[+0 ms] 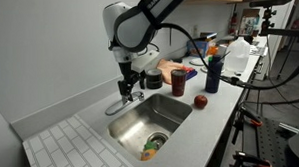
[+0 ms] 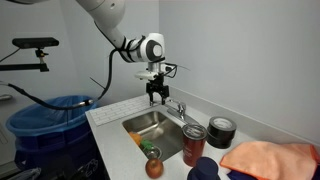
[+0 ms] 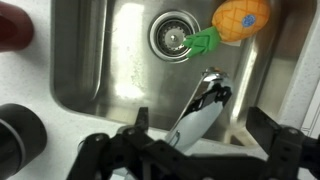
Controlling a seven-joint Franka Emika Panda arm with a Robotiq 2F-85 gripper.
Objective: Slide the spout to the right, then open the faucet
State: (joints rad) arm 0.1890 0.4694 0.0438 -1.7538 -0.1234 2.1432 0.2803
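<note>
The faucet [image 1: 133,95] is a small chrome tap at the back rim of the steel sink [image 1: 175,110]; it also shows in an exterior view [image 2: 176,105]. Its spout [image 3: 200,108] is a shiny tube reaching out over the basin, seen from above in the wrist view and low over the sink in an exterior view [image 1: 116,107]. My gripper [image 3: 200,125] is open, pointing down, with one finger on each side of the spout. I cannot tell whether a finger touches it. The gripper shows in both exterior views [image 1: 127,90] [image 2: 155,96]. The lever handle is visible beside the gripper.
A pineapple toy [image 3: 243,20] lies by the drain [image 3: 172,33] in the basin. On the counter stand a red can [image 1: 178,80], an apple [image 1: 200,102], a blue bottle [image 1: 212,69], a black tape roll [image 2: 220,130] and an orange cloth [image 2: 270,160]. A blue bin [image 2: 50,120] stands beside the counter.
</note>
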